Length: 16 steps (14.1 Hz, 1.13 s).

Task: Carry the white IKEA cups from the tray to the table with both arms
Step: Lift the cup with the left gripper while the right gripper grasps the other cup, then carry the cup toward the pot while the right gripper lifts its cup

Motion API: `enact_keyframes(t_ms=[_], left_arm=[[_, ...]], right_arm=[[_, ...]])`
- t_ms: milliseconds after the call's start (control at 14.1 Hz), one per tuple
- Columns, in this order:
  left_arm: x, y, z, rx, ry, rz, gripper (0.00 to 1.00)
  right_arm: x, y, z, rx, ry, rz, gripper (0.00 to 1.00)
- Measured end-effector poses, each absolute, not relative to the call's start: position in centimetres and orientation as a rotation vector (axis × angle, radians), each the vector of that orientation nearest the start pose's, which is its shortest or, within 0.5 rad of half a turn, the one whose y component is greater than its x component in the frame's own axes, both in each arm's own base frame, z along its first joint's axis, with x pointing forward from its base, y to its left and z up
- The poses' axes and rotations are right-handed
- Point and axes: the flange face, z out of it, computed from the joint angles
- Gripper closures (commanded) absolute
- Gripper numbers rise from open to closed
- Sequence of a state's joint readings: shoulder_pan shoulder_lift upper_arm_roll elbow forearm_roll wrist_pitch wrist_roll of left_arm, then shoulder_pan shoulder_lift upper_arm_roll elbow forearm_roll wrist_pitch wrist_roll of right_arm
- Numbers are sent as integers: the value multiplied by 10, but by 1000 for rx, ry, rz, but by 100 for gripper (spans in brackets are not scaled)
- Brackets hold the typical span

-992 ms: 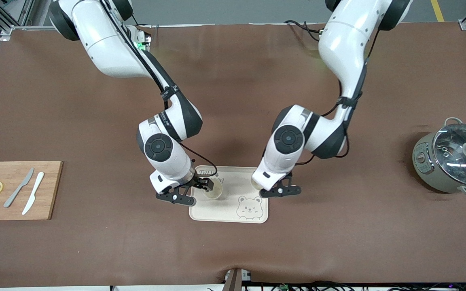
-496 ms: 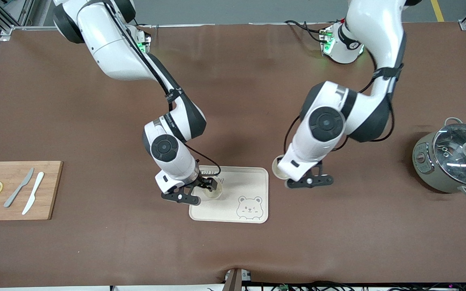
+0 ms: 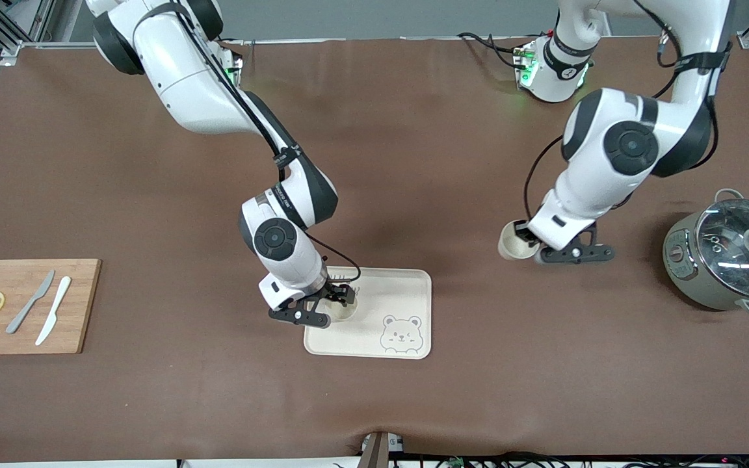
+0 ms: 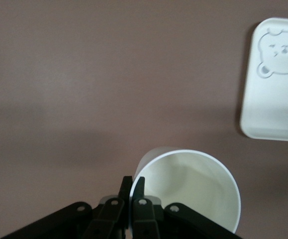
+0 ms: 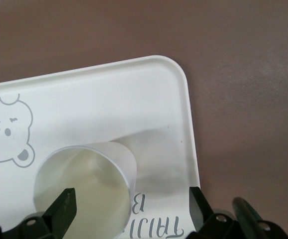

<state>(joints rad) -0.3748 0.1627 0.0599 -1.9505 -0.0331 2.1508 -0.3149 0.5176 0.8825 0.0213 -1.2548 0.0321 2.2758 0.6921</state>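
One cup is pinched by its rim in the left tool, carried over bare table for setting down. The right tool is spread around the other cup, on the tray, for grasping.

One cup sits on the tray, under my right end effector. My left end effector holds the other cup over the worktop, between tray and pot.
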Motion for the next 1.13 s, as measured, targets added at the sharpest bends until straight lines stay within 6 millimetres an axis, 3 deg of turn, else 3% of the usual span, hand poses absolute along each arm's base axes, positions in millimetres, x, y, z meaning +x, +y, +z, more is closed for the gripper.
enact_keyframes(t_ms=[354,638,850,1133], left_arm=[[521,-94,390,-3179,28,-126,100],[486,-43,361,-3172,68,-178,100],[469,-14,335,-3191,80,-178,100],[451,-6,307,-3196,87,-180,100]], right_arm=[[655,399,220,-3011,255,-139,0],[655,399,215,-3013,255,-140,0],[655,398,216,-3014,256,-142,50],[657,395,216,-3017,262,-148,84]])
